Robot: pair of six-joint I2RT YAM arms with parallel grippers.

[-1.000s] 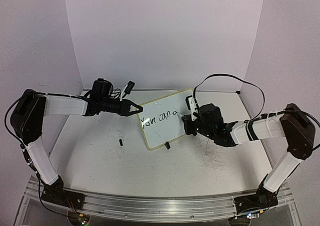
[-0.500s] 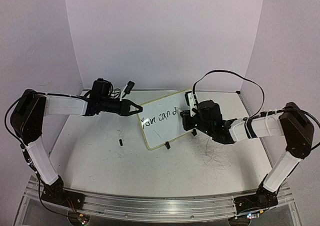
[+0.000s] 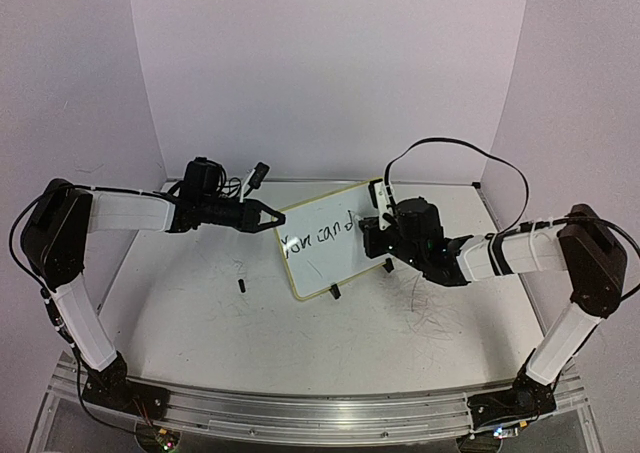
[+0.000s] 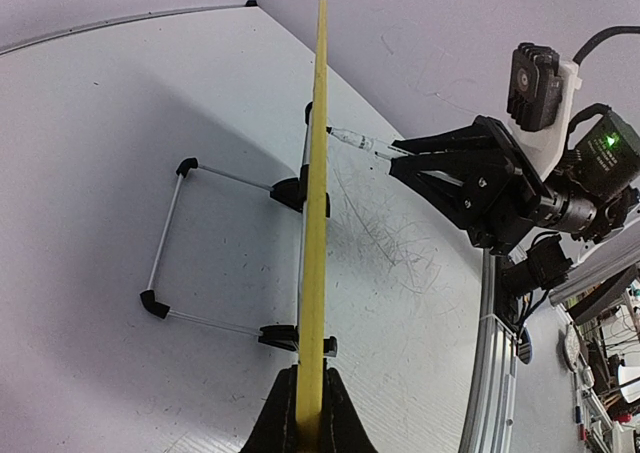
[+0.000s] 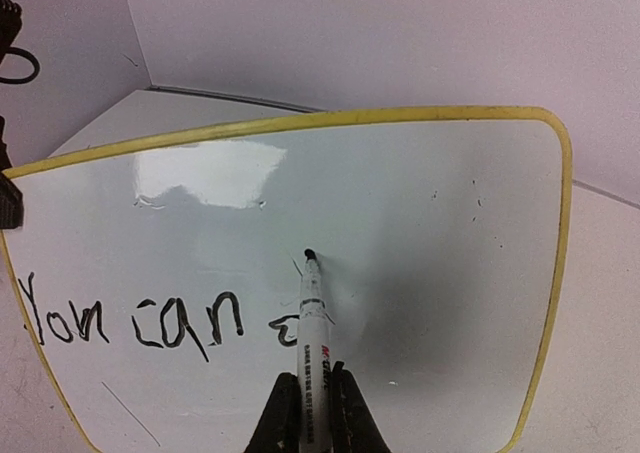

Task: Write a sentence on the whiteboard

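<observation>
On whiteboard [image 5: 430, 223], marker [image 5: 313, 333] tip touching, sentence [image 5: 180, 325] partial ("You can")

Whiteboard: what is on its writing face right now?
Black lettering "You can" and a half-drawn next letter. The marker, held in the right gripper, touches the whiteboard and covers part of that letter.

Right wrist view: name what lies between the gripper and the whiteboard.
A marker, gripped by the right gripper, its tip on the whiteboard; the right wrist view shows it.
</observation>
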